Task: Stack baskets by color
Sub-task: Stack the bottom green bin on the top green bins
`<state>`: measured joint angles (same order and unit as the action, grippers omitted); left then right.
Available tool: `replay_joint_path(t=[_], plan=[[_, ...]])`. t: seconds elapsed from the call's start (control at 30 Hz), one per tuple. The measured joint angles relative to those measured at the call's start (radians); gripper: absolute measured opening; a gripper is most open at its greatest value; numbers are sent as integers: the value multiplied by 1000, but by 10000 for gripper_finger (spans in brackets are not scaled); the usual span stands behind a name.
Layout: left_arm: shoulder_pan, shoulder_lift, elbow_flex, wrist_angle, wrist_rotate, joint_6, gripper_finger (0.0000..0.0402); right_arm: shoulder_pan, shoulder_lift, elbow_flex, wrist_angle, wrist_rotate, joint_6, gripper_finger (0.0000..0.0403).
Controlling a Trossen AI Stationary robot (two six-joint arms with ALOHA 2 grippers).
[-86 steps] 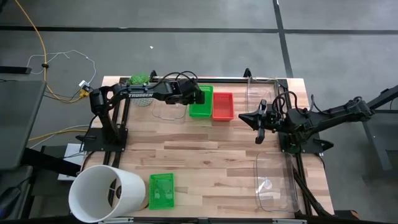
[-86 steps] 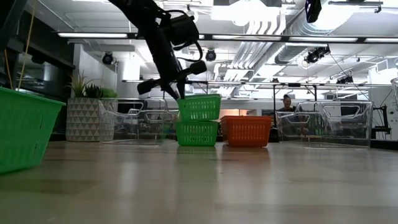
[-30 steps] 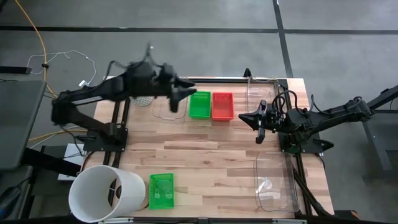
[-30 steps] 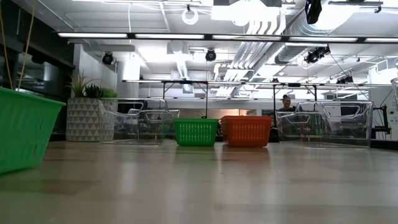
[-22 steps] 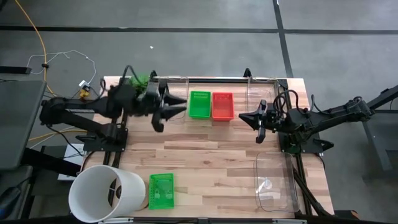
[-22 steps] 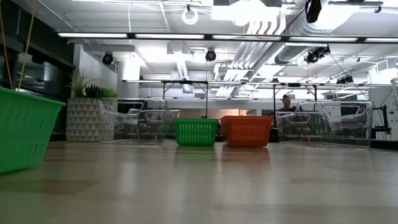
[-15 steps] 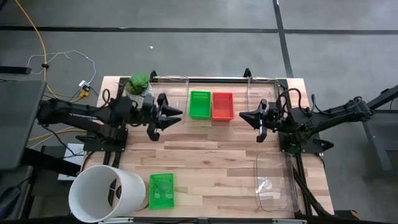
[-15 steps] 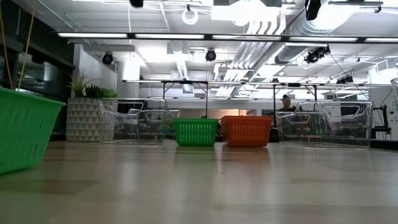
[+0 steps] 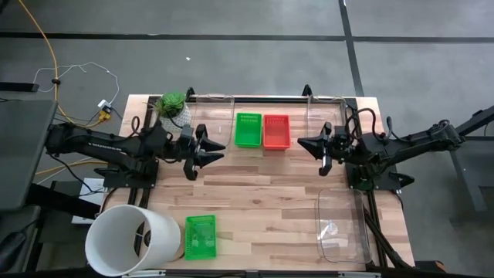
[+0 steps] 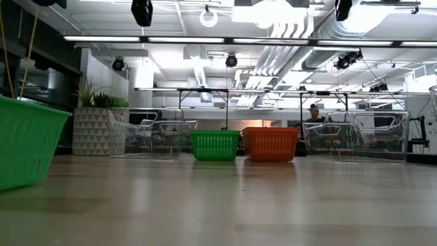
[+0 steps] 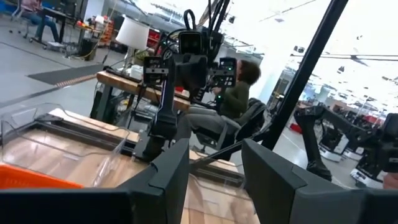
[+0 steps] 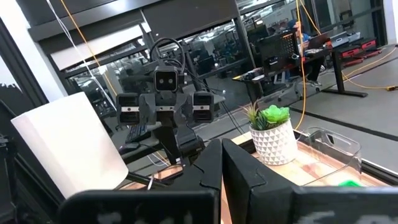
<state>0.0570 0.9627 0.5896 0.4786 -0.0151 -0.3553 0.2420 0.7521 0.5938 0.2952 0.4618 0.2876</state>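
Spotted from above and from low down: lone green basket (image 9: 201,236) near bucket (image 9: 131,241); left end effector (image 9: 202,150) open, empty, right end effector (image 9: 310,147) shut, empty; no readable writing.

Three basket spots are showing from above: a green basket (image 9: 248,130) and a red basket (image 9: 276,130) are sitting side by side at the far edge, and a second green basket (image 9: 200,236) is lying alone at the near edge; whether any spot is a stack cannot be told. Three clear bins are standing on the table: one (image 9: 211,108) beside the plant (image 9: 173,106), one (image 9: 323,117) at the far right, one (image 9: 340,226) at the near right. One white bucket (image 9: 130,241) is lying near the lone green basket. Two arms are reaching over the table, one from each side.
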Motion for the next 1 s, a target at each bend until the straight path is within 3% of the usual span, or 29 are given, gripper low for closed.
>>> replay_joint_path(t=[0.27,0.37,0.63,1.0], plan=[[-3,35,2,-17,-49,-61,138,0,1,0,-7,0,-8,0],[-19,83,71,-122,-36,-35,138,0,1,0,-7,0,-8,0],[-108,323,372,-693,94,328,138,0,1,0,-18,-1,-8,0],[-261,601,585,-1088,161,725,138,0,1,0,-30,-1,0,0]])
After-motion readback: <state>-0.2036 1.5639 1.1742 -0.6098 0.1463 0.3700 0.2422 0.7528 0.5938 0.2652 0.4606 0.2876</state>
